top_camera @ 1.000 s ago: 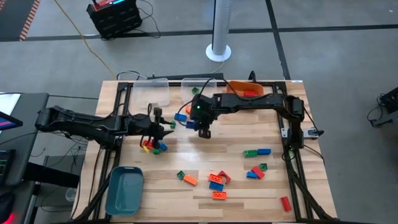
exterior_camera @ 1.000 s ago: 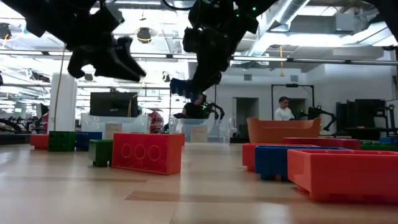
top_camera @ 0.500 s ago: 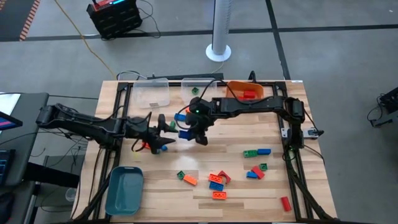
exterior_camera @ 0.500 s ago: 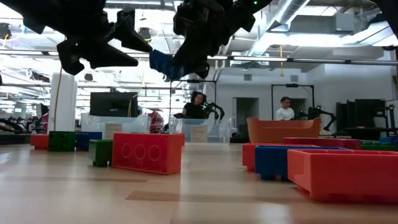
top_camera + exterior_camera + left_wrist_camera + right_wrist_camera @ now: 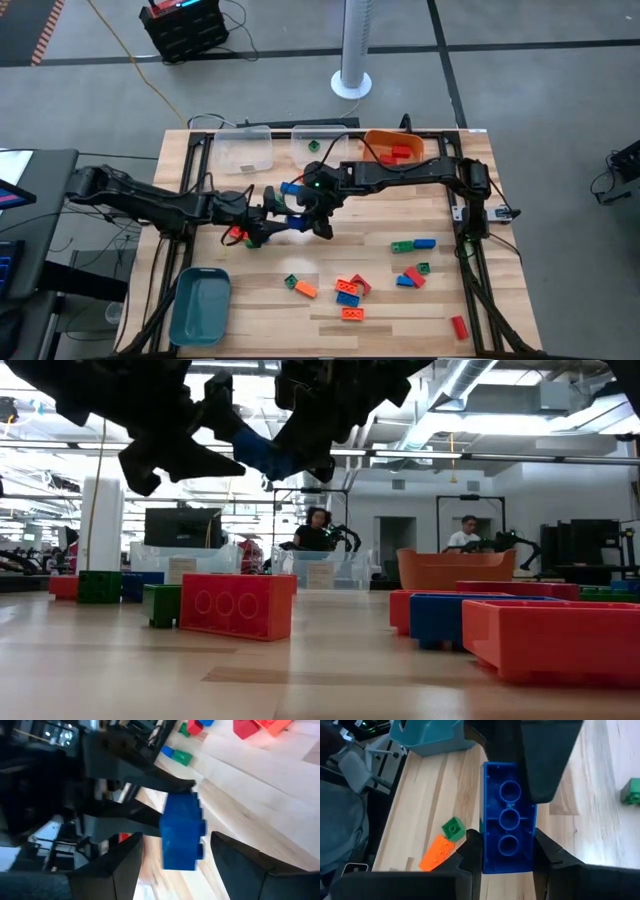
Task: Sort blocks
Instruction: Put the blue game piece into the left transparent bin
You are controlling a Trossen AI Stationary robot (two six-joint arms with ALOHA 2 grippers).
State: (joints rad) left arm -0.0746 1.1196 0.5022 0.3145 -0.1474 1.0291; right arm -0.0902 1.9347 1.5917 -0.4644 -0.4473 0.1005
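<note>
A blue studded brick point(image 5: 296, 222) hangs in the air over the table's middle, held by my right gripper point(image 5: 303, 221). The right wrist view shows the brick's hollow underside point(image 5: 507, 820). My left gripper point(image 5: 277, 219) is open and faces the brick from the table's left. In the left wrist view its fingers point(image 5: 122, 862) stand on either side of the brick point(image 5: 181, 835), with a gap on each side. Other red, orange, blue and green bricks lie on the table, among them a small pile point(image 5: 238, 236) under the left arm. My right gripper pinches the blue brick between its two fingers point(image 5: 471, 851), one on each long side wall point(image 5: 487, 845), at one end of the brick. The fingers come from the table's right. The brick is lifted clear and tilted point(image 5: 262, 455), its free end toward the left gripper.
At the far edge stand two clear bins point(image 5: 246, 150) point(image 5: 322, 142) and an orange bin point(image 5: 372, 140) with red bricks in it. A teal bin point(image 5: 200, 306) sits at the near left. Loose bricks lie near the middle point(image 5: 348, 291) and to the right point(image 5: 412, 245) point(image 5: 459, 327). People show in the room beyond.
My right gripper has carried the blue brick a little toward the table's left and near edge, staying shut on it. My left gripper has swung from above the small pile toward the right and turned to face the brick, and its open fingers now flank it.
</note>
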